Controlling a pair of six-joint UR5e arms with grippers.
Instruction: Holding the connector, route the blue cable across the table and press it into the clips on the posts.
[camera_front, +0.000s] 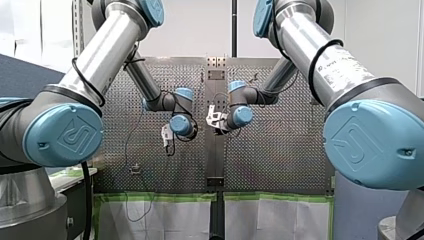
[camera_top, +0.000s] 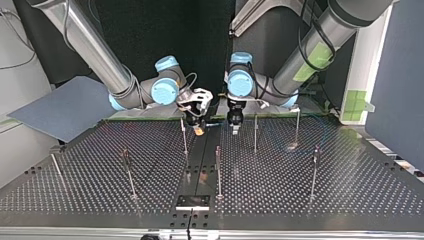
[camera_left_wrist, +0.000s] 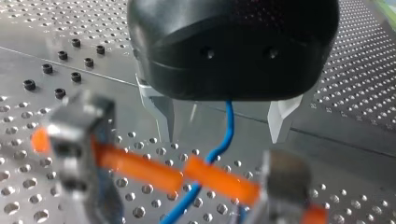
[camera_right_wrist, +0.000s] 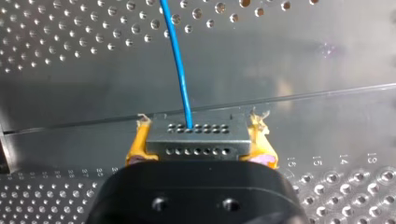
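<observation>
On the front view, my left gripper (camera_front: 168, 140) and my right gripper (camera_front: 215, 121) hang close together over the middle of the perforated table (camera_front: 280, 150), too small there to read their fingers. On the top view both sit low at the far edge, my right gripper just beside a post (camera_top: 184, 137). On the left wrist view, my left gripper's metal fingers (camera_left_wrist: 161, 116) stand apart, with the blue cable (camera_left_wrist: 227, 135) passing between them ungripped. On the right wrist view, yellow pads (camera_right_wrist: 134, 145) clamp the grey connector (camera_right_wrist: 196, 137), and the cable leads ahead from its face. I judge routing is just beginning. Next, the left gripper should close lightly on the cable and guide it toward the nearest clip without tugging the connector.
</observation>
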